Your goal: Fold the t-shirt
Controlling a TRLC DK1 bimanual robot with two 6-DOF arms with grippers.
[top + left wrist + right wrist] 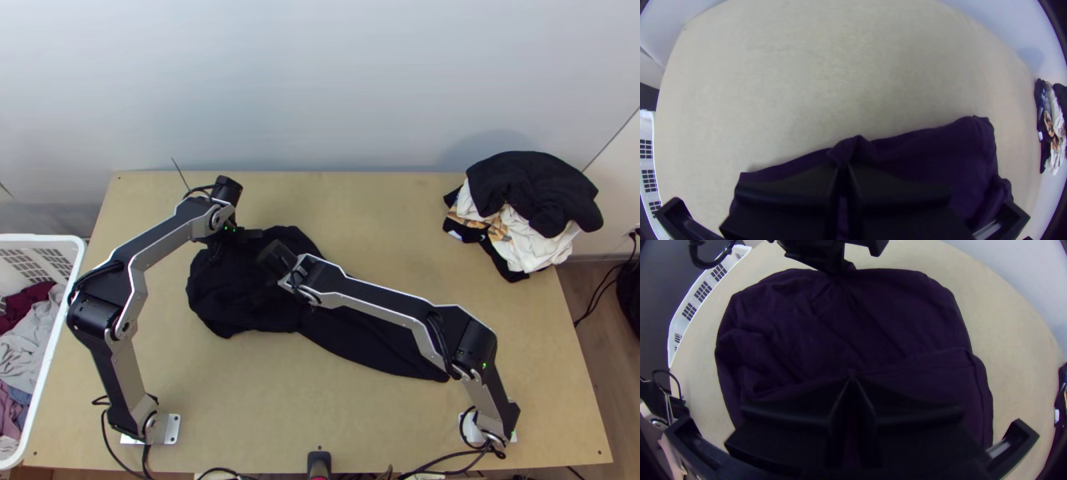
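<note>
R gripper point(277, 256), L gripper point(227, 237) closed on blk tee point(240, 308).

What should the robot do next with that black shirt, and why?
I'd guess a small lift at both held points, to help straighten the t-shirt: it lies rumpled, with creases across it. The left gripper is closed on its edge and the right gripper looks closed on a fold farther in, so both could raise it.

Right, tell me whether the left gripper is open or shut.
Shut: the left gripper has its fingertips together, with a tuft of the dark t-shirt pinched up at the cloth's edge.
</note>
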